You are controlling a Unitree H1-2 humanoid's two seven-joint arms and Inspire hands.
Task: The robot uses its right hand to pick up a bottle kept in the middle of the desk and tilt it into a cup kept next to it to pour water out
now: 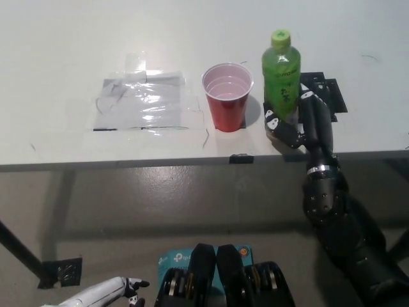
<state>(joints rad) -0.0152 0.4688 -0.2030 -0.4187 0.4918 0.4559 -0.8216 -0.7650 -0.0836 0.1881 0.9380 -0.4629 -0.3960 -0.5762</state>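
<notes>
Head view: the right robot hand (289, 123) is closed around the lower body of the green bottle (282, 75), which stands upright with its cap on, near the front edge of the white surface (64, 51). The red cup (227, 96) stands just left of the bottle, apart from it, its mouth open upward. The left robot hand (118, 291) rests at lower left below the surface; its fingers are open.
</notes>
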